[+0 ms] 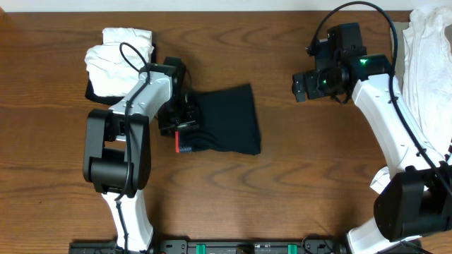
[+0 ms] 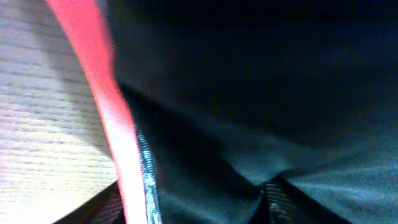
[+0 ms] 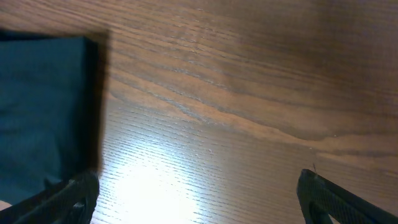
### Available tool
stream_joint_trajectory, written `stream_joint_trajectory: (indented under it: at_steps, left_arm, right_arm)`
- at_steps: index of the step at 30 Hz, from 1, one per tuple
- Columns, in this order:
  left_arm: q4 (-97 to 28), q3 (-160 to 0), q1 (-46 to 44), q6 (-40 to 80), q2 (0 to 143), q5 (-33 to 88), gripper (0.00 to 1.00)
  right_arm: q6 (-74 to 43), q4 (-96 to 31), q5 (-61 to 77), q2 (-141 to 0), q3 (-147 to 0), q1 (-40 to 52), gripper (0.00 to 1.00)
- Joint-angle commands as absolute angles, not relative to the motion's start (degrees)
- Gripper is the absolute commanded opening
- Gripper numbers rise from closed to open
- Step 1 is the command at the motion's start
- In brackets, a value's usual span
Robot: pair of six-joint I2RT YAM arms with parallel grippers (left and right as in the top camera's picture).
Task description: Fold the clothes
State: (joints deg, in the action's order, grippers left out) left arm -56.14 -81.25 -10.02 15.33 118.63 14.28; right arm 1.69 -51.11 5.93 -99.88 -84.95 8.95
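Observation:
The black leggings (image 1: 224, 120) lie folded in a rectangle mid-table, with the grey waistband and its red edge (image 1: 181, 143) at the left end. My left gripper (image 1: 178, 120) is down on that left end. In the left wrist view black fabric (image 2: 261, 93) fills the frame and the red edge (image 2: 106, 106) runs past. The gripper (image 2: 189, 208) has its fingertips (image 2: 277, 200) sunk in creased cloth, and whether they pinch it does not show. My right gripper (image 1: 307, 86) hovers open over bare wood, right of the leggings (image 3: 43, 106), with nothing between its fingers (image 3: 329, 198).
A folded white garment (image 1: 120, 53) sits at the back left, just behind the left arm. A loose pile of white clothes (image 1: 431, 56) lies along the right edge, beside the right arm. Brown wooden table (image 1: 282, 197) shows between and in front of the arms.

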Motion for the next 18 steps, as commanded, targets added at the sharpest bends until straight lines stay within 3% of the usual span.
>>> stream_joint_trajectory:
  at_steps: [1,4,5,6,18]
  left_arm:
    - [-56.3,-79.9,-10.1,15.3,119.9,13.3,0.57]
    - [-56.3,-79.8,-10.1,15.3,119.9,13.3,0.41]
    - [-56.3,-79.8,-10.0,15.3,119.9,13.3,0.19]
    - [-56.3,-79.8,-10.0,15.3,119.9,13.3,0.06]
    - [-56.5,-84.4,-9.3,15.3,117.6,13.3,0.06]
  right_arm:
    - [0.9,-51.0,5.8,-100.2,-84.5,8.6,0.99]
    - [0.9,-51.0,5.8,-100.2,-84.5,8.6,0.99]
    - [0.9,-51.0,5.8,-100.2,-84.5,8.6,0.99]
    - [0.9,-51.0,5.8,-100.2,-84.5,8.6,0.99]
    - [0.9,-51.0,5.8,-100.2,-84.5,8.7,0.99]
